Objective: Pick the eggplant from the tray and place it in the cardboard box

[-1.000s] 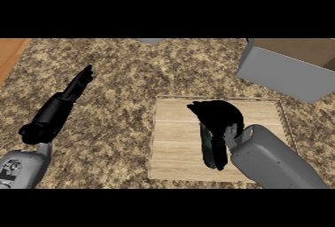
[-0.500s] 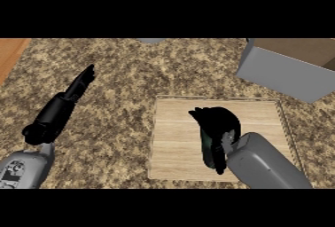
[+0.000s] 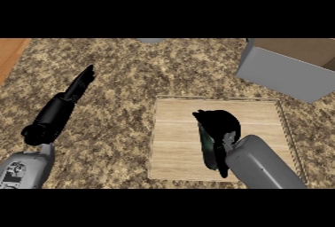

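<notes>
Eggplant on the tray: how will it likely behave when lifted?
Long and rounded, the eggplant may roll on the flat tray. Its glossy dark skin looks slippery. It shows no sag where the right robot hand curls round it, so it is probably stiff.

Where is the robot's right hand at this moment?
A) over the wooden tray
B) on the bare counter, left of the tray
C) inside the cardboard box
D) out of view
A: the right hand is over the wooden tray, curled on the eggplant; the cardboard box stands apart at the upper right.
</notes>
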